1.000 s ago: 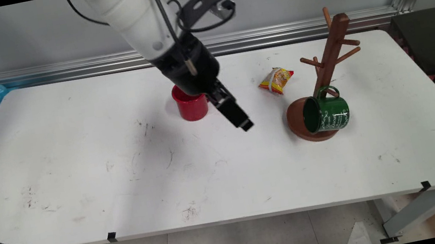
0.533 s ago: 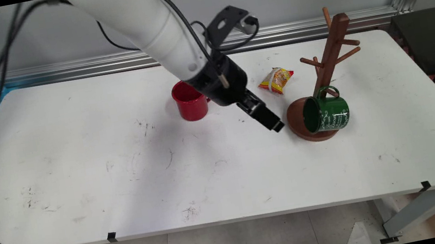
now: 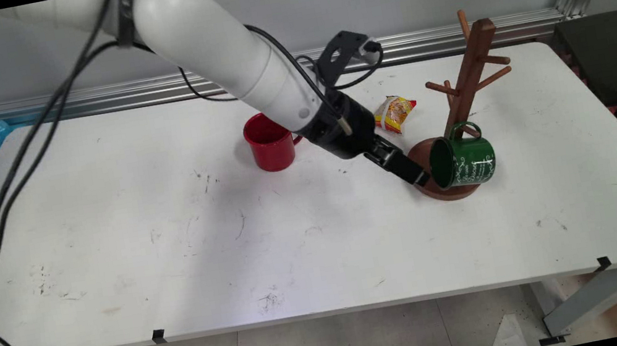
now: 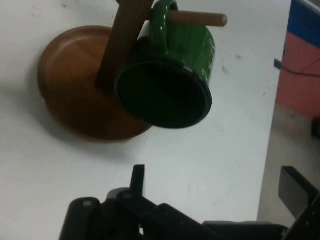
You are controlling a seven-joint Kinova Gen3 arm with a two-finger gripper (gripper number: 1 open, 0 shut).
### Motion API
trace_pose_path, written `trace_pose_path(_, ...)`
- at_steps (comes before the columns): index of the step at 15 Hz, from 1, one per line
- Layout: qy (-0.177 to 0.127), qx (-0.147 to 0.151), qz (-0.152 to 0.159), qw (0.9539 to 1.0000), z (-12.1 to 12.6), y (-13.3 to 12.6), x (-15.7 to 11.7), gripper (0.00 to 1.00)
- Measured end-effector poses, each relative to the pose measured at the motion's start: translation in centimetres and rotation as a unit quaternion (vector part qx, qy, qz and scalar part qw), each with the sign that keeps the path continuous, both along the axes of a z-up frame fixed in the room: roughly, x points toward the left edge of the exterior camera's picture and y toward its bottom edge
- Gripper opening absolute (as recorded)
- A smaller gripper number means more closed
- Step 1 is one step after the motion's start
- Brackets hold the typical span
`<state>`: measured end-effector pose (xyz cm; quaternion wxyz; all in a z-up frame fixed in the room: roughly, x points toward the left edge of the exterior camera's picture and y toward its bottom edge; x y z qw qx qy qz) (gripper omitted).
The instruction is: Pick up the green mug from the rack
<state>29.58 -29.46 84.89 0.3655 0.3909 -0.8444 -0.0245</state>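
My tool [image 3: 421,178] hangs low over the worktop [image 3: 180,232], tilted down toward the right, its tip just beside the open mouth of the green mug [image 3: 463,161]; in the hand view its 2 fingers [image 4: 295,190] stand wide apart with nothing between them, one thin black blade on the left and one blocky pad on the right. The green mug hangs by its looped handle from a low peg of the wooden mug tree [image 3: 468,85], so it sits tipped on its side with the dark inside facing my tool and its rim just over the tree's base [image 3: 420,160]. The mug looks like glossy enamel, a plain cylinder with white lettering on its wall. The tree is a slanted brown square post with round dowel pegs sticking out at angles, set in a smooth round dished base, which keeps it standing under the hanging weight. Behind my tool, near the tree, lies a crinkled yellow and red snack packet [image 3: 394,113], flat on the worktop. Farther left stands a red mug [image 3: 269,143], upright, mouth up, shiny like the green one, its handle turned toward my arm. The worktop is a matte white board, scuffed with dark marks. I hold nothing and I touch nothing that I can see.
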Motion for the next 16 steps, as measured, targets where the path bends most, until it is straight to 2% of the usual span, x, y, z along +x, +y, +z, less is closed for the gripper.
trace_pose_path(3, 0.029, 0.010, 0.005, 0.9995, -1.6, -0.9, -0.4, 1.00)
trace_pose_path(8, 0.075, 0.031, 0.038, 0.9960, -4.1, -2.1, -1.4, 1.00)
trace_pose_path(16, 0.125, 0.049, 0.060, 0.9891, -6.4, -2.9, -2.2, 1.00)
